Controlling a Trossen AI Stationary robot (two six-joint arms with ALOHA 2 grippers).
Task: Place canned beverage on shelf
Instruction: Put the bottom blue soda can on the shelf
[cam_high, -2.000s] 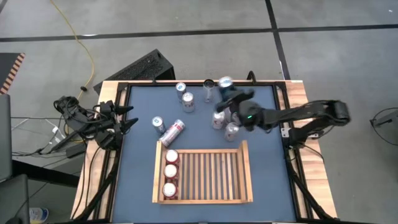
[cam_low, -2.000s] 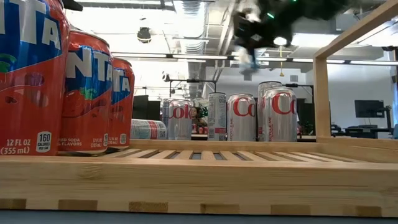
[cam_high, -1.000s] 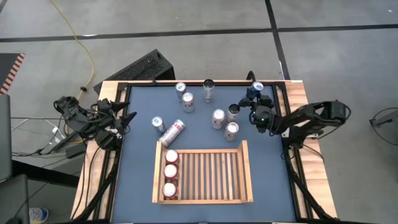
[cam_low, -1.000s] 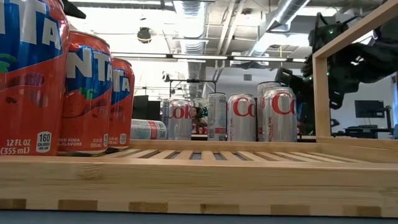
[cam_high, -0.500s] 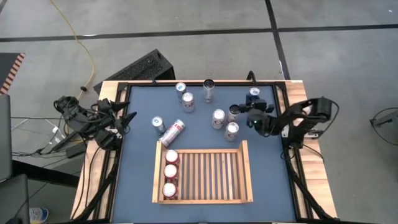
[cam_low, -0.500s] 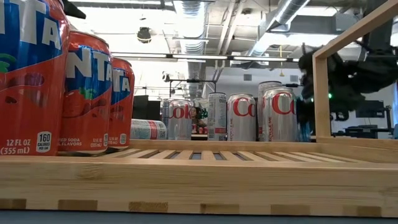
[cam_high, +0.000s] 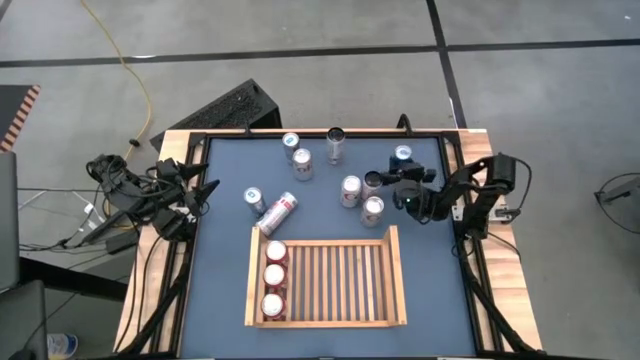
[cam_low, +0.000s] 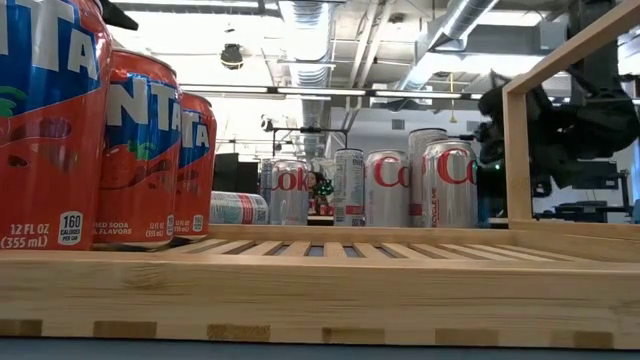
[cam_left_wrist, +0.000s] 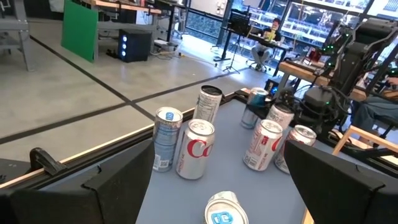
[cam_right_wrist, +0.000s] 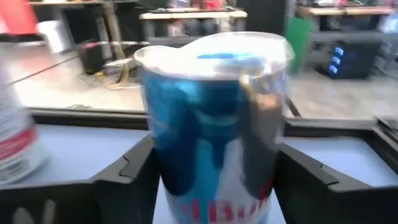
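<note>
Now, tabletop (cam_high: 225, 260): we see the blue, wood-edged surface carrying everything, with loose cans toward its far side and the shelf nearer the front.
Shelf (cam_high: 392, 285): our target is the light-wood slatted tray; three orange Fanta cans (cam_high: 274, 276) stand in a column at its left end, and the other slats are bare.
Right arm: we have it reaching in from the table's right edge, its gripper (cam_high: 406, 177) low at the far right part of the table.
Left arm: we leave it parked at the left edge, its gripper (cam_high: 205, 190) spread wide and holding nothing.
Loose cans: we count a cluster of silver Diet Coke cans (cam_high: 361, 196) just beside the right gripper, more upright ones further left, and one can lying on its side (cam_high: 278, 212) near the shelf's far left corner.
Blue can (cam_right_wrist: 211, 118): we see it upright between the right gripper's fingers (cam_right_wrist: 311, 180), filling the wrist view; it stands far from the shelf.
Grip state: we see the jaws part open around the blue can; whether they press it we cannot tell.
Doing it well: we judge we should centre the can between the fingers, close squarely on its mid-body, lift straight up clear of the neighbouring silver cans, then set it upright on a bare slat.
</note>
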